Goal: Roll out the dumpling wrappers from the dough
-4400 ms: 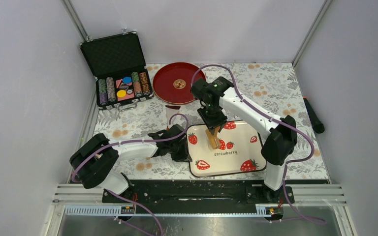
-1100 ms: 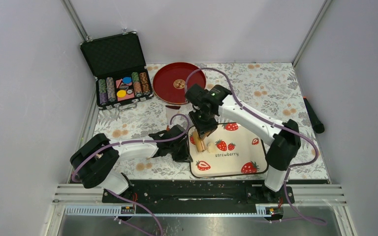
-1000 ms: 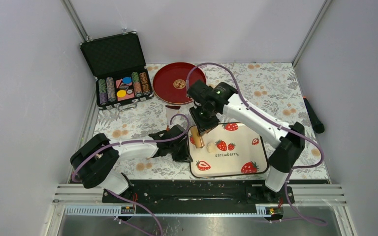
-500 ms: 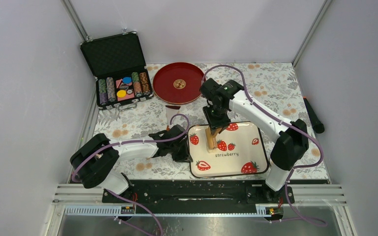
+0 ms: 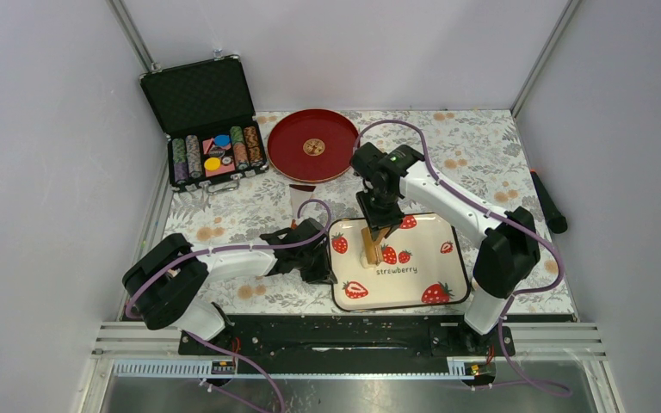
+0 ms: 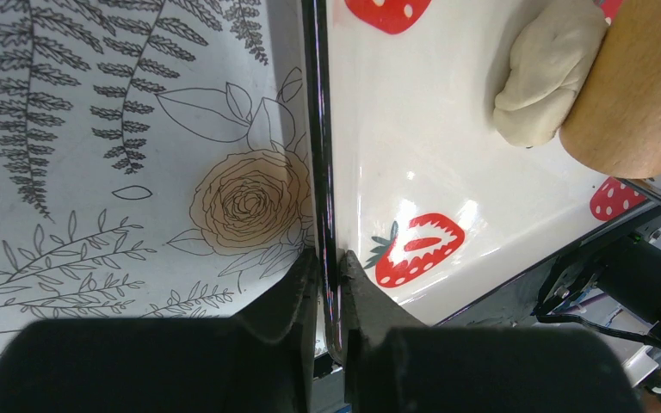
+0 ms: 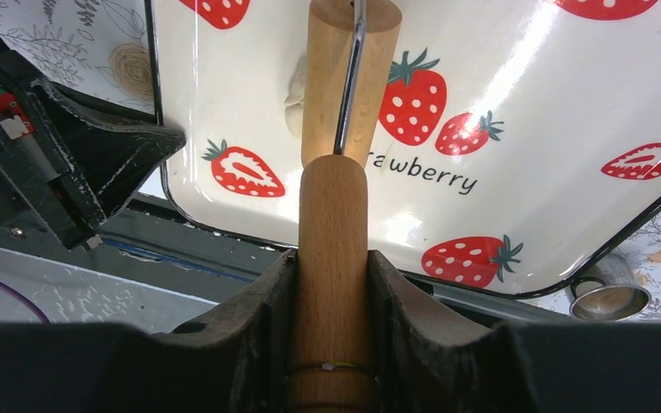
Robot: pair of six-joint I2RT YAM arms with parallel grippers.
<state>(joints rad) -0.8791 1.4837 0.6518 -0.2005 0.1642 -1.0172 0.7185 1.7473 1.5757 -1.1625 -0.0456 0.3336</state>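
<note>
Floral-print tablecloth (image 5: 482, 146) carries a white strawberry-print rectangular tray (image 5: 426, 237). Left gripper (image 6: 327, 284), lower centre, is pinched onto the tray rim. Right gripper (image 7: 333, 258) is clamped on the tan wooden roller (image 7: 327, 86) handle. Soft pale-cream dough lump (image 6: 551, 73), upper right, touches the roller and is thick. Nothing is rolled thin or cut; task judged barely begun.

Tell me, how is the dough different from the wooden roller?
The dough is pale cream; the wooden roller is tan. The dough is a bumpy little lump, while the roller is a long, smooth cylinder and much bigger. The dough lies loose on the strawberry tray, but the roller's handle is held in the right gripper. Both are over the tray, right next to each other.
</note>
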